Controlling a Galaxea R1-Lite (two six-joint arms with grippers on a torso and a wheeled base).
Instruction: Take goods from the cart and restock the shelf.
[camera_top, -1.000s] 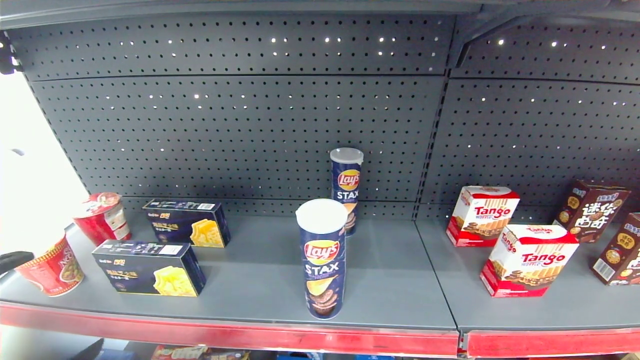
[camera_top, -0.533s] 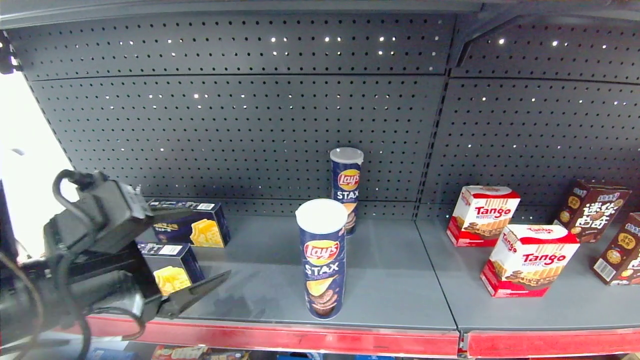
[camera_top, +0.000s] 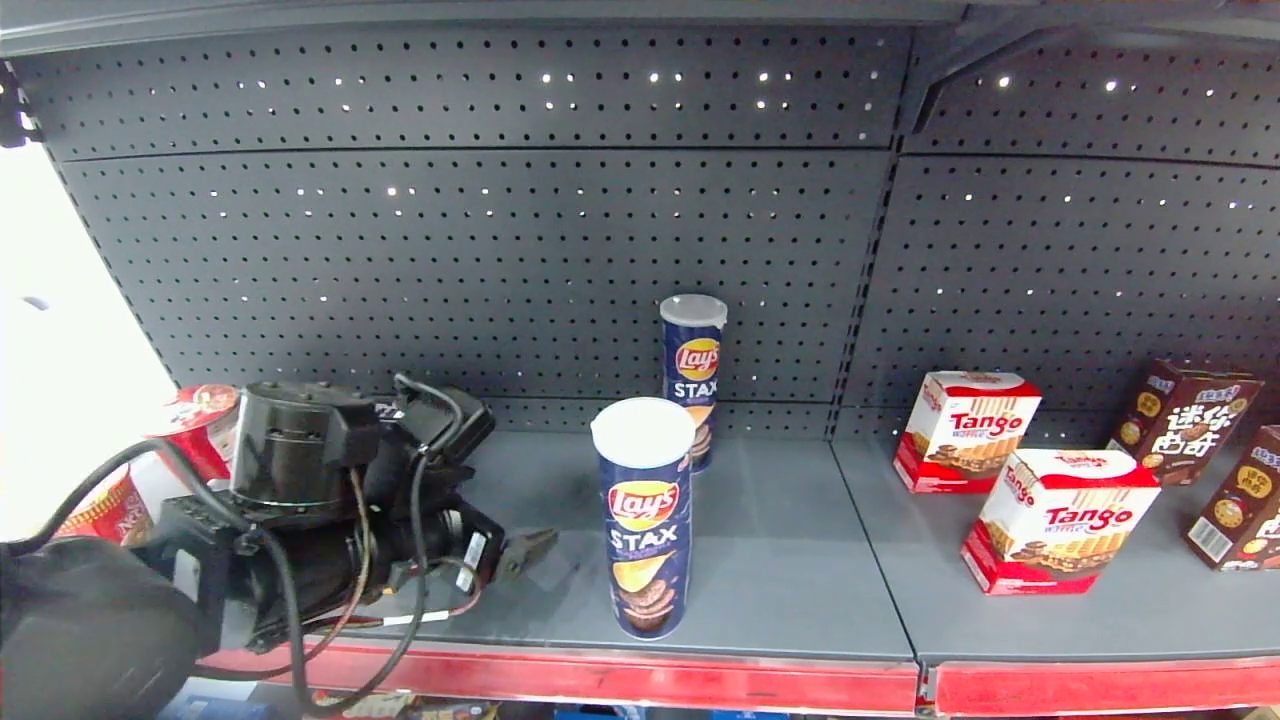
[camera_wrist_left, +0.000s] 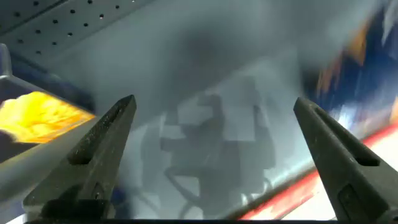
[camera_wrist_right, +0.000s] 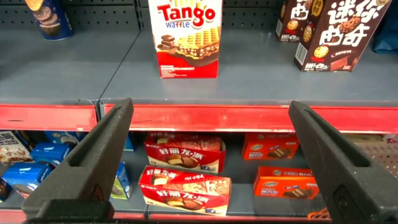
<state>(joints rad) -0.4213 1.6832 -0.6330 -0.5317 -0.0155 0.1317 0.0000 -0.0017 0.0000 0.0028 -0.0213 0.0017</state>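
Two cans (camera_top: 645, 515) on grey shelf (camera_top: 780, 560), left fingers (camera_wrist_left: 102, 146) apparently wide, right fingers (camera_wrist_right: 93, 155) wide.

On the shelf (camera_top: 780, 570), the front chip can (camera_top: 645, 515) stands before the rear chip can (camera_top: 692, 375), with the left end effector (camera_top: 528, 546) to its left and two wafer boxes (camera_top: 1060, 520) to the right.

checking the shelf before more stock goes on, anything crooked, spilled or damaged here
The front wafer box sits square to the shelf edge, much like the wafer box behind it. The front chip can and the back chip can stand upright. Nothing looks spilled or damaged.
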